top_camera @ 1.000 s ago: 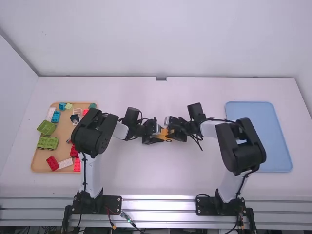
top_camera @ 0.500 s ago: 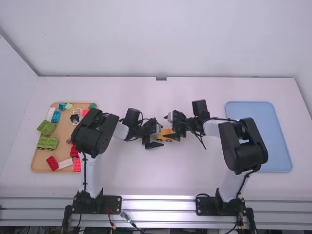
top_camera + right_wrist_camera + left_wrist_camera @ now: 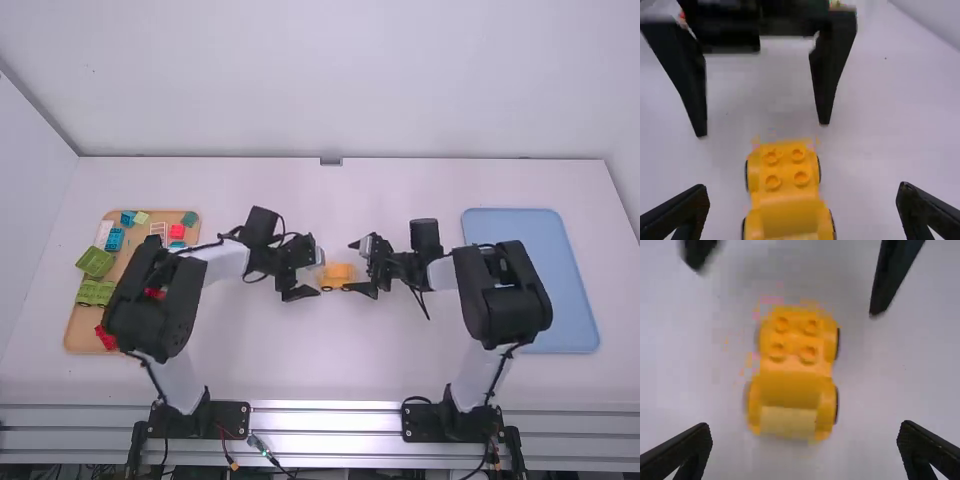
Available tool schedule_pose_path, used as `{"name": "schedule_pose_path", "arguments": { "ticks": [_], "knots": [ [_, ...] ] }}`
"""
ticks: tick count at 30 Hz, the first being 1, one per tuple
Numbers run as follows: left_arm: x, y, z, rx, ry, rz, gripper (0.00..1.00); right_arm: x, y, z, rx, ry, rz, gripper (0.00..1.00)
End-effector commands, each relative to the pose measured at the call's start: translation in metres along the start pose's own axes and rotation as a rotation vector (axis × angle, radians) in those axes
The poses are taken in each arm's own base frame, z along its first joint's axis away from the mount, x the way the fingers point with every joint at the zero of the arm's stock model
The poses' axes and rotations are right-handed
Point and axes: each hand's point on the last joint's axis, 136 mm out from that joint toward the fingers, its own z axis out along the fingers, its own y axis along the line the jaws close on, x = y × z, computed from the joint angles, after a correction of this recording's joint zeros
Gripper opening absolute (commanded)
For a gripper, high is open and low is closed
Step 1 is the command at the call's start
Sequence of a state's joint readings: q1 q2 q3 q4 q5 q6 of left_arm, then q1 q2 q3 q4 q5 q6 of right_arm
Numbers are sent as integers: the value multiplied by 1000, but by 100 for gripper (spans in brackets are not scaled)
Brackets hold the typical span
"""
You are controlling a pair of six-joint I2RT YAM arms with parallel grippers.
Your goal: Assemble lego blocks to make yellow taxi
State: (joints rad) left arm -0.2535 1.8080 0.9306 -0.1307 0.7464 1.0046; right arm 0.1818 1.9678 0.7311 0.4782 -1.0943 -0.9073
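Left pincer [image 3: 805, 437] and right pincer [image 3: 802, 197] have their fingers apart, gripping nothing; the yellow car [image 3: 338, 277] sits between them on the tabletop [image 3: 320, 365]. Best lift the left pincer clear of the wheels [image 3: 837, 402] (a brushed car could roll) before swinging outward to the block tray [image 3: 82, 331].

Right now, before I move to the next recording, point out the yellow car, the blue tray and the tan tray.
Yellow car [image 3: 792, 386]: left wrist view, smooth section beside the studs.
Blue tray [image 3: 520, 225]: high view, bare surface near its far edge.
Tan tray [image 3: 136, 242]: high view, bare patch among the blocks.
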Motion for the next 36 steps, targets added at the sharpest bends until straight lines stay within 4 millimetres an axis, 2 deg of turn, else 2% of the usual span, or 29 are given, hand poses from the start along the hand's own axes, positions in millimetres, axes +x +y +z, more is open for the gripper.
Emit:
{"name": "schedule_pose_path", "arguments": {
  "ticks": [1,6,14,17,19,24,26,28,30,33,36],
  "knots": [
    [-25,25,-37,-93,-26,63,99,18,9,17,-30,18,134,99],
    [-32,39,-78,-155,-52,26,99,25,12,39,-77,17,123,99],
    [-24,50,-104,-180,-134,-36,99,31,6,60,-49,98,129,99],
    [-21,53,-111,-191,-152,-50,99,34,8,65,-58,133,112,91],
    [-19,55,-115,-197,-159,-58,99,35,6,66,-53,148,118,82],
    [-15,58,-122,-212,-168,-70,99,37,6,65,-59,158,138,62],
    [-14,59,-123,-217,-169,-69,99,36,7,65,-62,154,138,60],
    [-15,61,-123,-223,-169,-64,99,33,5,64,-57,152,131,51],
    [-15,61,-123,-223,-168,-60,99,31,2,62,-46,150,132,50],
    [-17,62,-123,-229,-170,-48,99,16,-13,48,0,139,124,50],
    [-17,66,-125,-243,-173,-39,99,12,-35,15,105,225,120,50]
  ]
}}
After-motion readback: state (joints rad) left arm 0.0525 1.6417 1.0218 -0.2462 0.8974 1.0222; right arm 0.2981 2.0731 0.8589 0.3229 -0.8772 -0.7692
